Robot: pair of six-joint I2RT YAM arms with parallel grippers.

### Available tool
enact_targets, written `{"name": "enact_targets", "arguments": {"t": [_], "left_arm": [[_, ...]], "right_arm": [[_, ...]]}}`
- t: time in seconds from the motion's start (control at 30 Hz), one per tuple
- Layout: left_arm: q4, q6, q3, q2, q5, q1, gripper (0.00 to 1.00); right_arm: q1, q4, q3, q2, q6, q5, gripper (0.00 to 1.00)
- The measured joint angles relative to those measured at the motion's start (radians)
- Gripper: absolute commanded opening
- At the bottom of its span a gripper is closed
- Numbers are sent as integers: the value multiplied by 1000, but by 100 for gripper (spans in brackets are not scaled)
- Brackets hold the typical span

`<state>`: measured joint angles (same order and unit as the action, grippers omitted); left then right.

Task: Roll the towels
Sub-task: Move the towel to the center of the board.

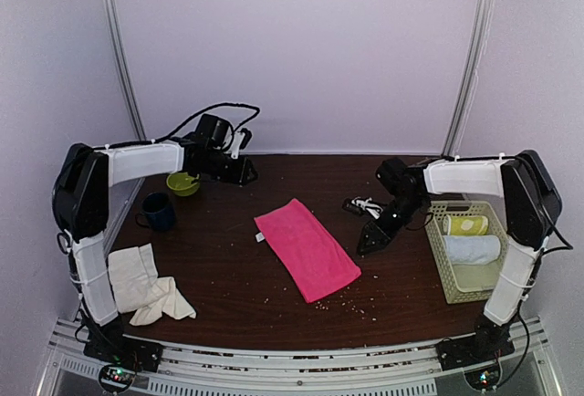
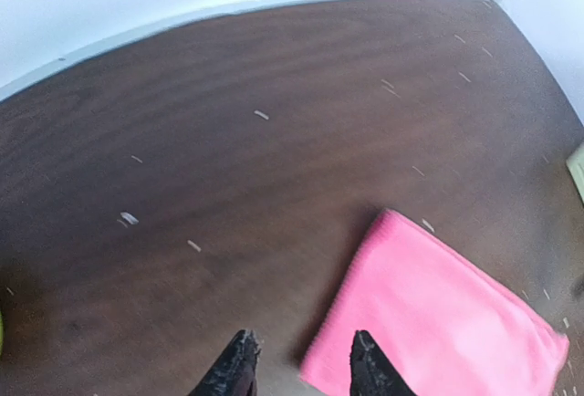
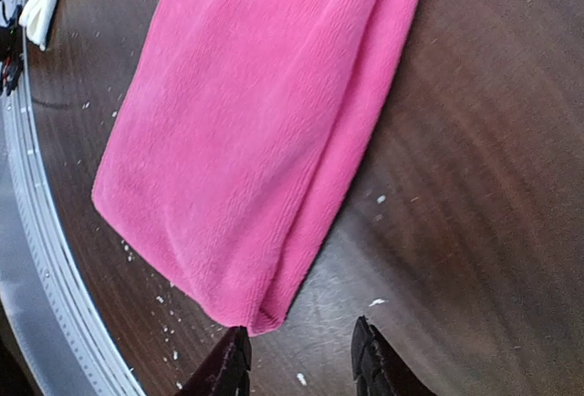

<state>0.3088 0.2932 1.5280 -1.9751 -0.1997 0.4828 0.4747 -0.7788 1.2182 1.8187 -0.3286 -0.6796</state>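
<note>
The bright pink towel (image 1: 307, 248) lies flat, folded into a long strip, in the middle of the table. It also shows in the left wrist view (image 2: 443, 323) and the right wrist view (image 3: 265, 131). The cream towel (image 1: 144, 284) lies crumpled at the near left. My left gripper (image 1: 246, 173) hangs open and empty above the table behind the pink towel's far corner (image 2: 301, 364). My right gripper (image 1: 368, 243) is open and empty just right of the pink towel, its fingertips straddling the strip's near right corner (image 3: 297, 359).
A yellow-green bowl (image 1: 182, 183) and a dark blue cup (image 1: 159, 210) stand at the back left. A pale olive green basket (image 1: 456, 288) at the right holds a yellow-green roll (image 1: 465, 225) and a white roll (image 1: 473, 249). Crumbs dot the table.
</note>
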Motion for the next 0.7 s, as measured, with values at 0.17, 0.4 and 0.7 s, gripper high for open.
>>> {"name": "enact_targets", "arguments": {"t": [0.17, 0.4, 0.7], "left_arm": [[-48, 10, -238, 161, 12, 129, 37], [-135, 85, -515, 248, 22, 131, 37], [-279, 132, -570, 248, -2, 127, 34]], "right_arm": [[-4, 61, 117, 21, 35, 96, 40], [27, 150, 439, 224, 102, 132, 29], [108, 203, 748, 538, 210, 92, 26]]}}
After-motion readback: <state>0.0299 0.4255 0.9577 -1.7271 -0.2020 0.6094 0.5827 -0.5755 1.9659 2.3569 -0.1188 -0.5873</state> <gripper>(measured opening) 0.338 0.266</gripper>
